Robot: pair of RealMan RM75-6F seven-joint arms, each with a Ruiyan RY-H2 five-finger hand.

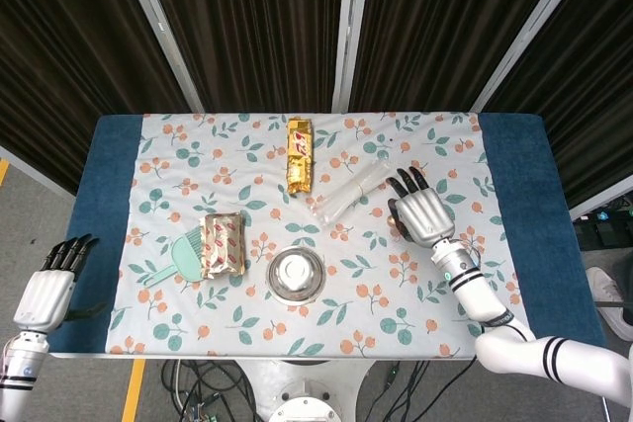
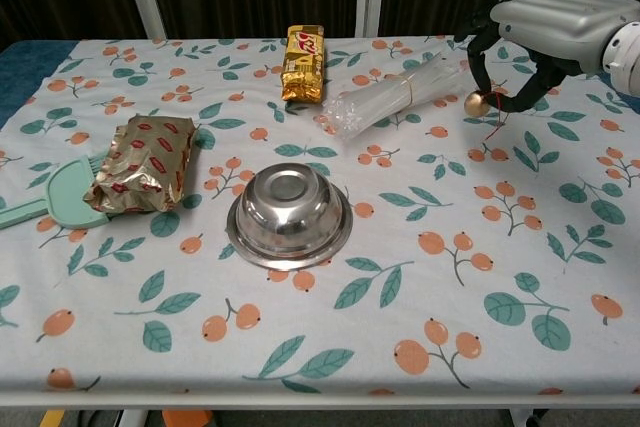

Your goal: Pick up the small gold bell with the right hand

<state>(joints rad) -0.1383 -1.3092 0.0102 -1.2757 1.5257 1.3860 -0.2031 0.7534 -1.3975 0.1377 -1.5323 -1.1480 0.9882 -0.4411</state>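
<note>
The small gold bell [image 2: 476,103] hung clear of the desk [image 2: 560,277], pinched between the dark fingertips [image 2: 484,48] of the right hand [image 2: 545,32], with a thin red thread trailing beneath it. That pinch suited so tiny and round a thing: a wider wrap would likely have let it slip, while fingertips closing from two sides kept it seated. In the chest view the bell sat over the far right part of the flowered cloth, just right of the clear plastic packet [image 2: 392,97] and apart from it.

The right hand was held palm down, its silver back uppermost, fingers curled under toward the bell, and the forearm ran off the right edge of the chest view. In the head view the same hand [image 1: 423,212] showed as a pale back with dark fingertips pointing to the far side; the bell itself was hidden beneath it there.

The left hand [image 1: 49,284] hung off the near left corner of the desk, grasping nothing, fingers straight and a little apart.

The steel bowl [image 2: 288,213], the foil snack bag [image 2: 141,164], the gold bar wrapper [image 2: 304,62] and the green brush [image 2: 40,197] lay well to the left, out of the way of the lift, which I judged essentially done.
</note>
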